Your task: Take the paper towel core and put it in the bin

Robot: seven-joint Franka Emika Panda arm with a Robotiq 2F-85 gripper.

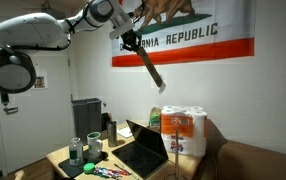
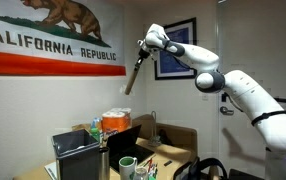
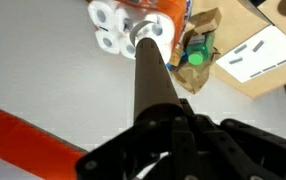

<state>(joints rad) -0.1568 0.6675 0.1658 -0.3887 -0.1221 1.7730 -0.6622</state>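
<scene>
Overhead, the paper towel core is seen held well above the worktop, in front of a California Republic flag hung on the wall. The pincer is closed together on the upper end of the tube, as is shown most plainly in the wrist view, where the dark fingers are wrapped around the brown cardboard. The core is tilted rather than upright: in both exterior views its free end slopes downward and away from the pincer, and nothing else is touched by it.

The bin is found standing at the far side of the worktop, near the wall, well apart from the core and below it. A wrapped pack of white paper towel rolls is set at the opposite end of the worktop, and an open laptop is placed between the pack and a group of small cups. The white arm is stretched across the top of the scene. In the wrist view the pack is seen beyond the free end of the tube.
</scene>
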